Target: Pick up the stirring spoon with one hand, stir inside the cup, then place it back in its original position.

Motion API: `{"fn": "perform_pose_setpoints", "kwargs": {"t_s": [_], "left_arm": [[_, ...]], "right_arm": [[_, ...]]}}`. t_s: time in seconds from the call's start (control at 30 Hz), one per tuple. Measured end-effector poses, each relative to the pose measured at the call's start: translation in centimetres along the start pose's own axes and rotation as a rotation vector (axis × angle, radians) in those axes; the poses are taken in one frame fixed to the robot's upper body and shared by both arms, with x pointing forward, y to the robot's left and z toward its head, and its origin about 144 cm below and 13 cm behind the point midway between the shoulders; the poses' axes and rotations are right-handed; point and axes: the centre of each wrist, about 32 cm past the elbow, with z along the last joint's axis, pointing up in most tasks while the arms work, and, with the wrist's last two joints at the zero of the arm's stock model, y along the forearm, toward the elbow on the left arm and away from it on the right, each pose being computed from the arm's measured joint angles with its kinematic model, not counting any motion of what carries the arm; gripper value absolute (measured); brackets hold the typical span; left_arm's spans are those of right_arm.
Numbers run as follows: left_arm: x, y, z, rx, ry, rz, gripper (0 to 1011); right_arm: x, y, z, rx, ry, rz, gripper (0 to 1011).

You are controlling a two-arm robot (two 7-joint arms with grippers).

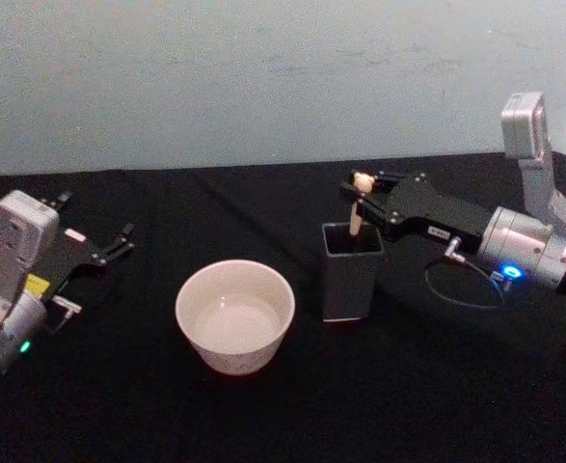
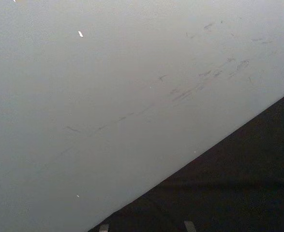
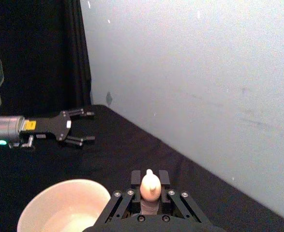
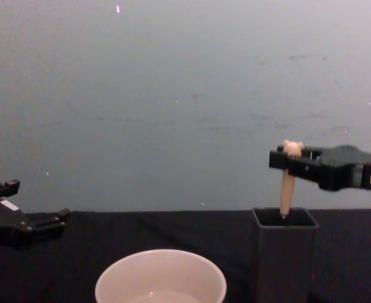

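Above dark grey square holder [image 1: 352,275], right gripper [image 1: 362,190] pinching stirring spoon [image 1: 357,220] just under bear head. Spoon upright, cream handle slim, lower end inside holder, metal bowl hidden by wall. Round off-white cup [image 1: 234,313] just left of holder, thin rim, not touching. Left gripper [image 1: 97,218] parked far left over black cloth [image 1: 263,420], fingers spread
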Motion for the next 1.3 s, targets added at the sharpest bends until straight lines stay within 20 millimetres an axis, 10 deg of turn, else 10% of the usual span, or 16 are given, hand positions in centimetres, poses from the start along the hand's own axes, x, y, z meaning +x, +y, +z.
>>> {"fn": "perform_pose_setpoints", "kwargs": {"t_s": [0.87,1.3], "left_arm": [[0.0,0.0,0.0,0.000,0.000,0.000,1001],[0.0,0.0,0.0,0.000,0.000,0.000,1001]], "right_arm": [[-0.5,-0.6,4.9,0.171,-0.112,0.004,212],[-0.5,2.9,5.3,0.192,-0.124,0.072,212]]}}
